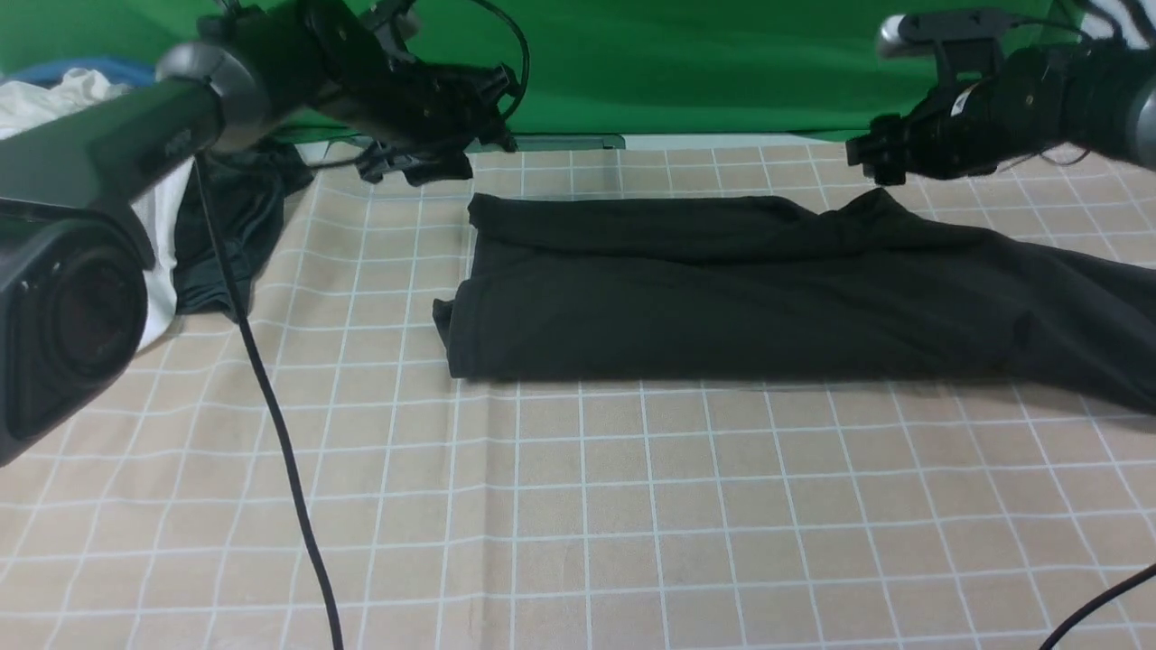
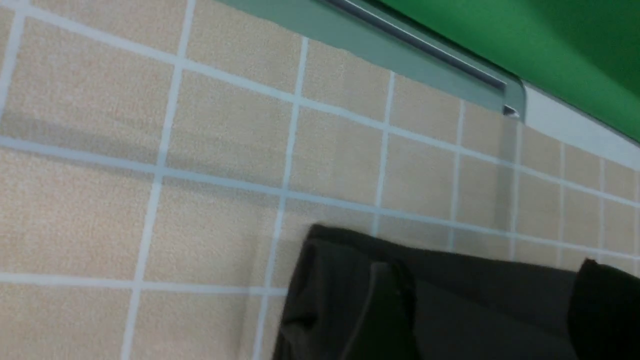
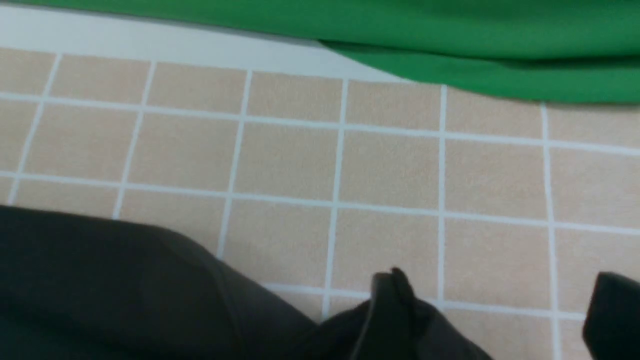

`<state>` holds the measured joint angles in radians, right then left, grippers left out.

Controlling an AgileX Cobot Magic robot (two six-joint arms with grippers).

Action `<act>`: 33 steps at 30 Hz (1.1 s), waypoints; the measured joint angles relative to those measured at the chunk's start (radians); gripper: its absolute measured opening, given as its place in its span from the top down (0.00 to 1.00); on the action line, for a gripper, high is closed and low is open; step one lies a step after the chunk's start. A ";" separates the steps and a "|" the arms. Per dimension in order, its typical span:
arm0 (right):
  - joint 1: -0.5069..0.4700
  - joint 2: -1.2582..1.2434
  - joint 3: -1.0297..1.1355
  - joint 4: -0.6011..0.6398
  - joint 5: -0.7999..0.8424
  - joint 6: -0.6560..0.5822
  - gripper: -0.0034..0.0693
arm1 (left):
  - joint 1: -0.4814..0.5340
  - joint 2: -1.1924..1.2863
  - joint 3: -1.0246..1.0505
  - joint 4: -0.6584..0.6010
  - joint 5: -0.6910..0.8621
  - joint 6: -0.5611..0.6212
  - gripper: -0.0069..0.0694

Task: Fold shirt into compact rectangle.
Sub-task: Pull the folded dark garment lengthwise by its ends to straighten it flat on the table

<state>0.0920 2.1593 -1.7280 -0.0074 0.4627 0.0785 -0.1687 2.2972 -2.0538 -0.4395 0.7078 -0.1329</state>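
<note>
The black shirt (image 1: 722,298) lies as a long band across the far half of the checked table cloth, and its right end runs off the frame. My left gripper (image 1: 411,170) hovers open just beyond the shirt's far left corner (image 2: 340,280). Its two fingers (image 2: 385,305) are wide apart over that corner, with nothing pinched. My right gripper (image 1: 874,167) hangs open above a small raised peak of the shirt (image 1: 880,197). In the right wrist view that peak (image 3: 350,325) lies behind one finger (image 3: 390,305), and bare cloth shows between the jaws.
A white garment (image 1: 54,99) and a smaller dark garment (image 1: 230,226) are heaped at the far left. A black cable (image 1: 271,424) trails across the left of the table. A green backdrop (image 1: 686,63) and a metal rail (image 2: 425,50) close off the far edge.
</note>
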 joint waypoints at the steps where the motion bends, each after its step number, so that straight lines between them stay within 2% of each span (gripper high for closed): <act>1: 0.000 -0.012 -0.018 0.000 0.044 -0.013 0.26 | 0.005 0.000 -0.037 0.000 0.058 0.000 0.27; 3: 0.000 -0.047 -0.074 0.007 0.195 -0.050 0.46 | 0.019 -0.001 -0.148 0.007 0.228 0.000 0.17; 4: 0.001 -0.059 -0.093 0.007 0.239 -0.064 0.54 | 0.021 -0.002 -0.173 0.011 0.253 0.000 0.16; 5: 0.001 -0.068 -0.109 0.022 0.306 -0.087 0.69 | 0.022 -0.004 -0.212 0.021 0.310 0.000 0.15; 6: 0.002 -0.079 -0.123 0.042 0.370 -0.105 0.78 | 0.023 -0.008 -0.250 0.035 0.377 0.000 0.15; 7: 0.004 -0.081 -0.130 0.069 0.415 -0.117 0.85 | 0.024 -0.010 -0.277 0.049 0.412 0.000 0.16; 9: 0.012 -0.073 -0.131 0.114 0.486 -0.134 0.90 | 0.024 -0.012 -0.310 0.068 0.473 0.000 0.24; 10: 0.013 -0.071 -0.131 0.118 0.492 -0.134 0.90 | 0.024 -0.012 -0.312 0.068 0.475 0.000 0.25; 15: 0.062 0.025 -0.131 0.174 0.568 -0.168 0.91 | 0.024 -0.011 -0.320 0.072 0.505 0.000 0.64; 18: 0.095 0.083 -0.131 0.178 0.524 -0.171 0.91 | 0.024 -0.010 -0.320 0.072 0.505 0.000 0.84; 21: 0.118 0.123 -0.131 0.183 0.432 -0.169 0.91 | 0.024 -0.010 -0.320 0.073 0.505 0.000 0.89; 31: 0.125 0.149 -0.131 0.182 -0.100 -0.168 0.91 | 0.024 -0.010 -0.321 0.076 0.482 0.012 0.89; 33: 0.120 0.149 -0.140 0.182 -0.108 -0.168 0.91 | 0.024 -0.010 -0.321 0.076 0.475 0.013 0.89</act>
<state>0.2118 2.3084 -1.8676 0.1746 0.3544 -0.0899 -0.1445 2.2868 -2.3749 -0.3636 1.1832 -0.1199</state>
